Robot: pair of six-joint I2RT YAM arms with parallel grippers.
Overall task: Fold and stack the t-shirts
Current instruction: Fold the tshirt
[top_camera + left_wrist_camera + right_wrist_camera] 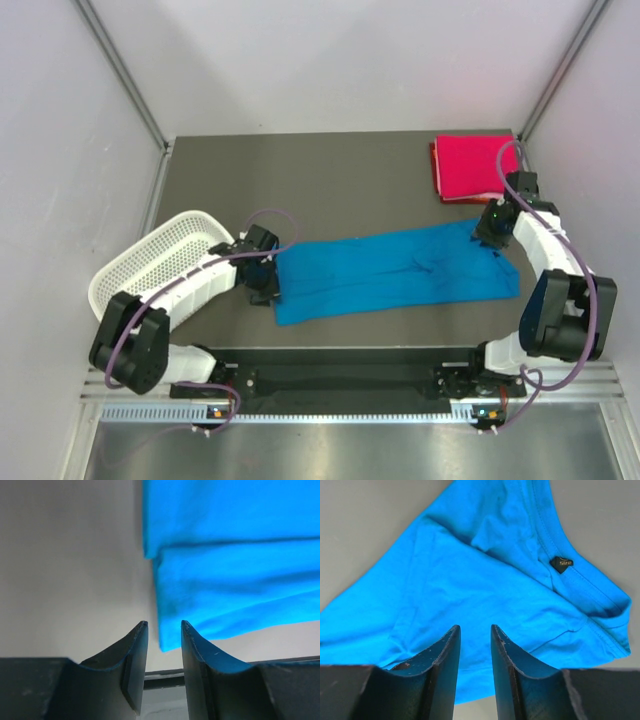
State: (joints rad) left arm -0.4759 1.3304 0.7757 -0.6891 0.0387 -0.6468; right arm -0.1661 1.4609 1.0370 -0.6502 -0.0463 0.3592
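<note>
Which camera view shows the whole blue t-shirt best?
The top external view: the blue t-shirt lies there end to end, folded into a long strip. The left wrist view shows only one end's layered edges; the right wrist view shows only the collar end with its label.

Lab enclosure: white panel walls [350, 60], aluminium frame posts [121, 68], dark table [340, 185].

Between my left pincer [268, 293] and right pincer [490, 240] lay the spread t-shirt [395, 272] at mid-frame, with the folded t-shirt [470, 165] upper right and the basket [150, 262] at left.
</note>
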